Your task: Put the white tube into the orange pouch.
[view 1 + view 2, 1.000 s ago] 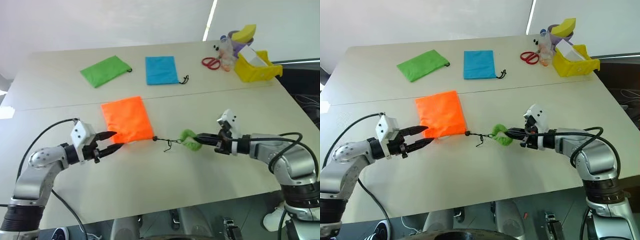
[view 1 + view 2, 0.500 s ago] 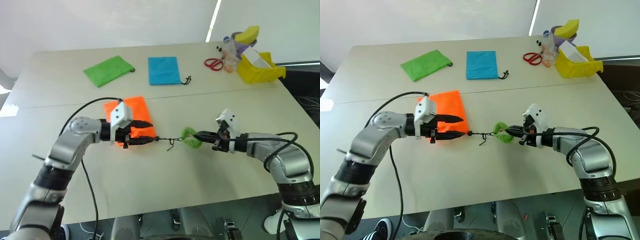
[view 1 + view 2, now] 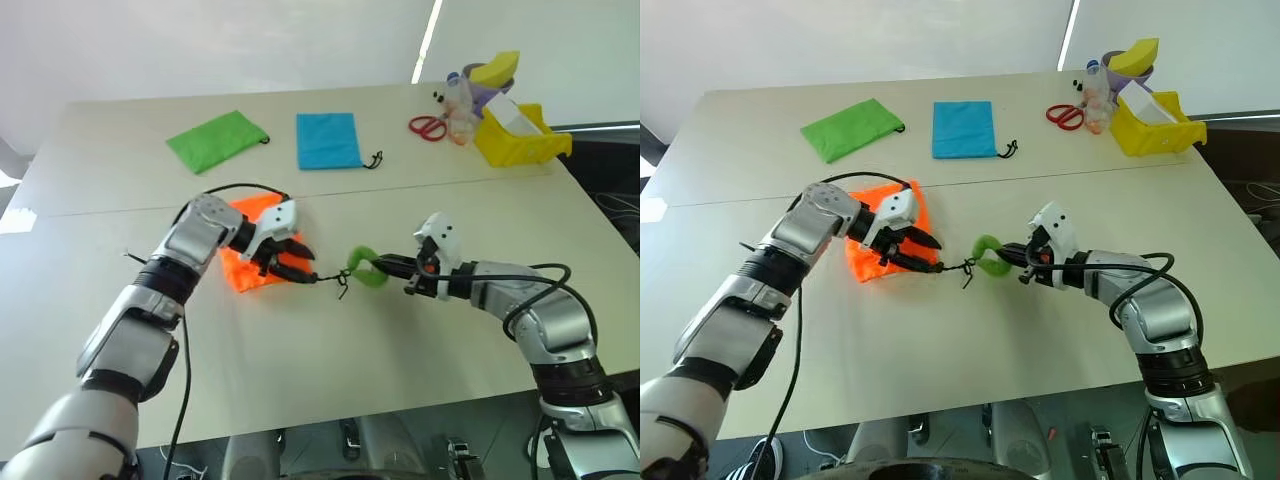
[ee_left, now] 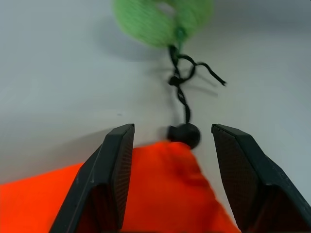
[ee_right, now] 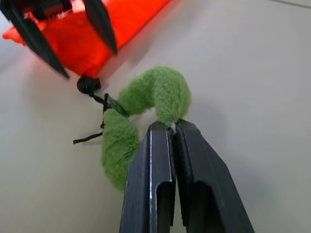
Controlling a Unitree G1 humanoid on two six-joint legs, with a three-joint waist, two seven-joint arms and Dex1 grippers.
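Since a second ago the left arm has swung in from the near left and now reaches across the orange pouch [image 3: 250,262], elbow raised, wrist bent so the left gripper [image 3: 292,262] points right and slightly down at the pouch's right near corner. Its fingers stand apart, one on each side of that corner and the black cord bead [image 4: 183,134], holding nothing. The right arm has barely shifted; it stretches leftward, low over the table [image 3: 330,360], and the right gripper [image 3: 1012,259] is clamped on the fuzzy green piece [image 5: 146,104] at the cord's end. The black cord [image 3: 335,283] runs between bead and green piece, kinked in the middle. The pouch lies flat left of centre. The near table is bare. At the far side lie a green pouch [image 3: 217,140] and a blue pouch [image 3: 327,140]; scissors [image 3: 427,126] and a yellow bin [image 3: 520,137] sit at the far right corner.
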